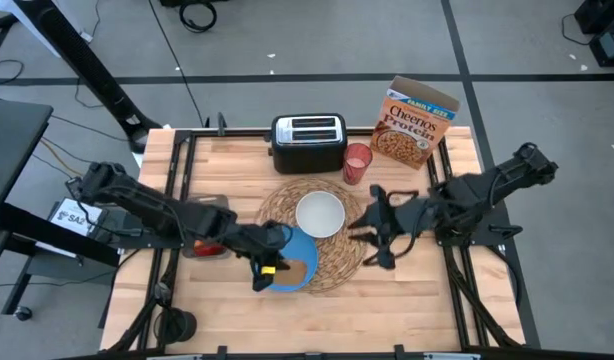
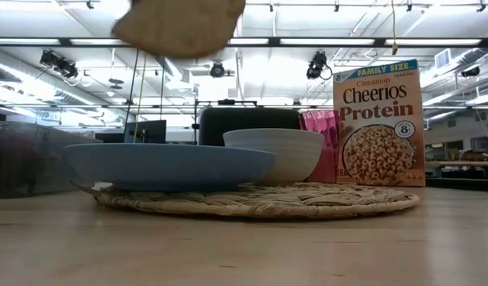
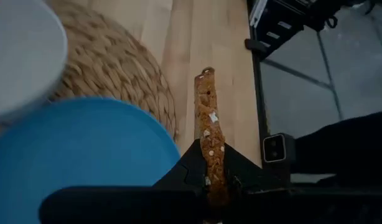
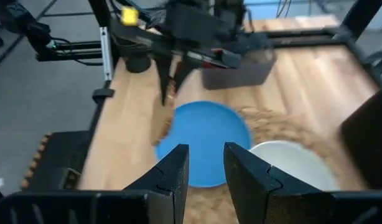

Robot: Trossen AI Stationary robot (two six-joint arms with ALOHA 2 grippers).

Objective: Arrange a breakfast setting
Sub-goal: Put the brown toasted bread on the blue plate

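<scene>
My left gripper (image 1: 270,262) is shut on the toast slice (image 1: 299,268), above the near part of the small blue plate (image 1: 287,245). The plate and the white bowl (image 1: 320,213) rest on the round woven placemat (image 1: 332,262). In the low view the toast (image 2: 180,24) hangs high above the plate (image 2: 168,165). My right gripper (image 4: 206,167) is open and empty, over the placemat's right edge (image 1: 372,230). The red cup (image 1: 357,163) and the Cheerios box (image 1: 417,122) stand at the back. Something red (image 1: 205,246) shows under the left arm by the grey tray. The spoon is out of view. My left gripper pinches the toast by one edge (image 3: 214,186) between its two fingers. The fingers point down at it from above. The toast (image 4: 163,115) hangs below them, its faces near upright, lifted clear above the plate's near part.
The black-and-silver toaster (image 1: 307,140) stands at the back, behind the placemat. A grey tray (image 1: 209,208) sits at the left, under the left arm. Bare wooden table (image 1: 407,300) lies near the front edge.
</scene>
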